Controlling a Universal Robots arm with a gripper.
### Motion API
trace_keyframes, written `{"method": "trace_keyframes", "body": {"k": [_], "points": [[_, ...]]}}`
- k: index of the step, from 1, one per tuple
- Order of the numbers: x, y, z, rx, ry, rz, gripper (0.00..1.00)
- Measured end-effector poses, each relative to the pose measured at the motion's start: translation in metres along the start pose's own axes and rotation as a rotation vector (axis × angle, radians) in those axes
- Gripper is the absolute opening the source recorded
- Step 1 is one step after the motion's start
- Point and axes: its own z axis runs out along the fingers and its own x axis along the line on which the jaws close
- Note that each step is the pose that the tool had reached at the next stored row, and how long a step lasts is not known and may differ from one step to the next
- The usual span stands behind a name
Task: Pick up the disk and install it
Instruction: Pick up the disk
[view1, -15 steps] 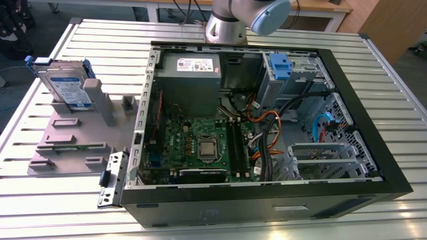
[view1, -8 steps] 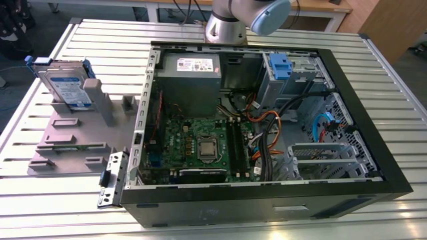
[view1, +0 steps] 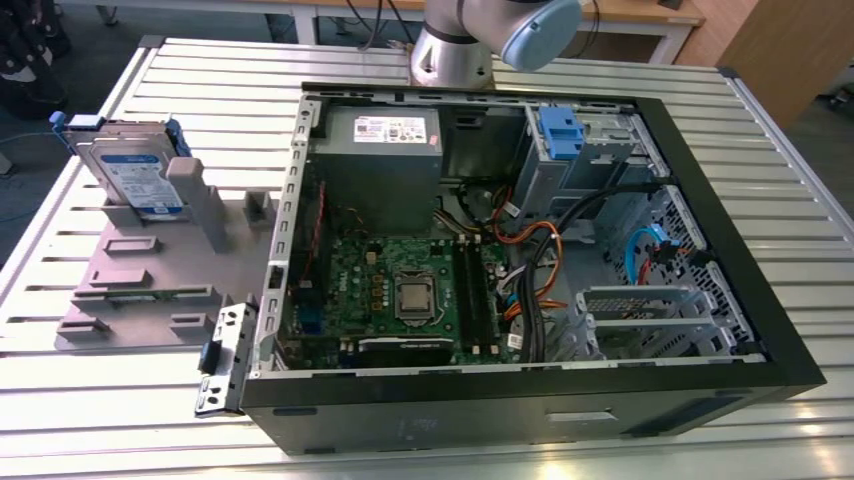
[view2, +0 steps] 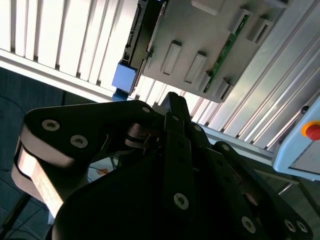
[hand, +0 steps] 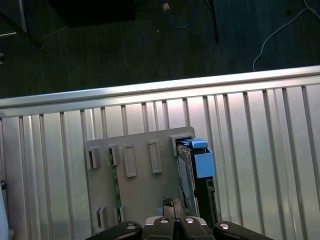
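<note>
Disk (view1: 134, 178) stands on edge in the rack (view1: 134, 290), ten o'clock in the exterior view; the gripper (hand: 168, 204), jaws clenched empty, could topple it descending.

I see the flat silver disk (view1: 140, 180) with a white-and-blue label, framed in blue plastic. It stands in a pale grey moulded plastic holder (view1: 140, 300) on the silvery metal table (view1: 200, 80), which is striped by parallel ribs. The open tower computer case (view1: 534, 400) is black outside and grey within. Its flat circuit board (view1: 400, 265) is green, the bundled cables (view1: 527, 245) are orange and black, and one thin cable (view1: 651, 245) is blue. The plastic latch piece (view1: 559, 132) is blue, and the boxy metal power supply (view1: 380, 170) is grey with a white sticker. In the second wrist view, my end effector (view2: 174, 100) is black and a round push button (view2: 312, 131) is red.
</note>
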Motion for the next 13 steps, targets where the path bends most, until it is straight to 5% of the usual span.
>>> {"method": "trace_keyframes", "body": {"k": [13], "points": [[0.0, -0.0002, 0.0, -0.0004, 0.0008, -0.019, 0.11]]}}
